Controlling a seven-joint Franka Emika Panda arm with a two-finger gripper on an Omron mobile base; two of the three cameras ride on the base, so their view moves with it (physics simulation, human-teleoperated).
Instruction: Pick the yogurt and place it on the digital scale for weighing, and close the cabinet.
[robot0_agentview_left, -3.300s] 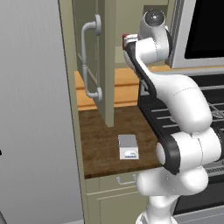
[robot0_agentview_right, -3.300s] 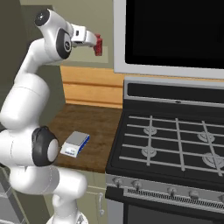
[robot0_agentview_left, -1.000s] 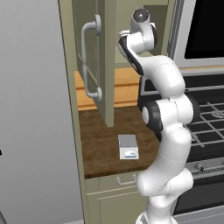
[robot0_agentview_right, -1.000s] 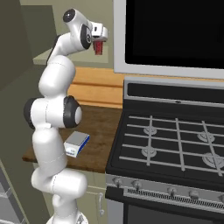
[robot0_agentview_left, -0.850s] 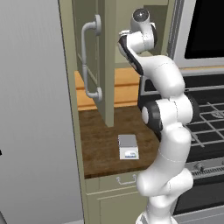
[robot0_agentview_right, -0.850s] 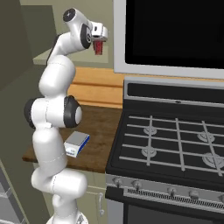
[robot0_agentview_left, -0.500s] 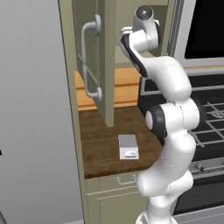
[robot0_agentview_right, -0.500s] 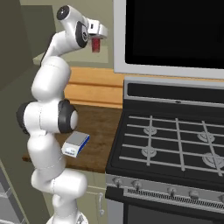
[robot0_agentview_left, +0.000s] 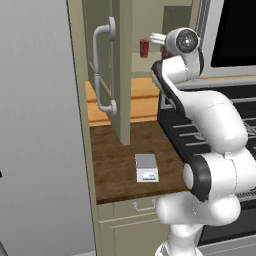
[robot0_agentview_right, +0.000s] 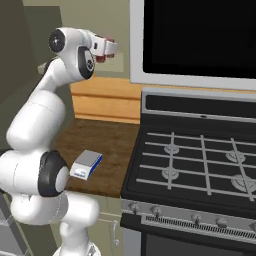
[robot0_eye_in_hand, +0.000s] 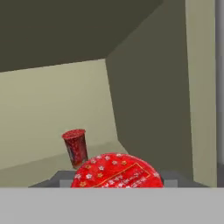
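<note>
Gripper clamped on yogurt at upper centre, second red cup behind; light, rigid, slick tapered sides, best gripped mid-body; digital scale waiting on counter

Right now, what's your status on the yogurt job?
Pincer shut on yogurt, up at open cabinet. Twin cup on shelf inside. Digital scale bare on counter below. Cabinet door open beside arm.

There were two red cups: the yogurt close at the hand, and its twin cup standing farther back. One digital scale sat on the worktop. One cabinet door showed, and one stove.
</note>
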